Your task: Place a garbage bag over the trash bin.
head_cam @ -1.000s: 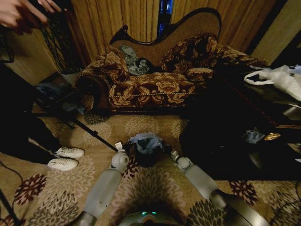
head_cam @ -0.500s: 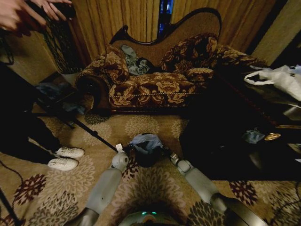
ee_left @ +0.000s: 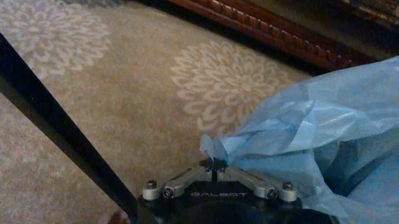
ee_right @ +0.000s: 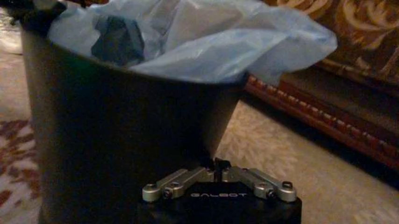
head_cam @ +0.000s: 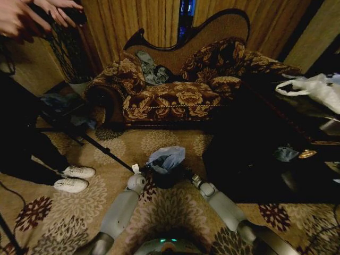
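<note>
Low in the head view's centre, the left tool pinches the garbage bag, bunched in the trash bin. The right tool, closed empty beside the bin, could topple it; thin film may tear.

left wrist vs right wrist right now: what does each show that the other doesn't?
Left wrist alone: the left pincer shut on a fold of the garbage bag, and a dark pole slanting across the carpet. Right wrist alone: the trash bin wall close up, with the right pincer shut beside it. Both: blue bag film, patterned carpet, the sofa's wooden base.
</note>
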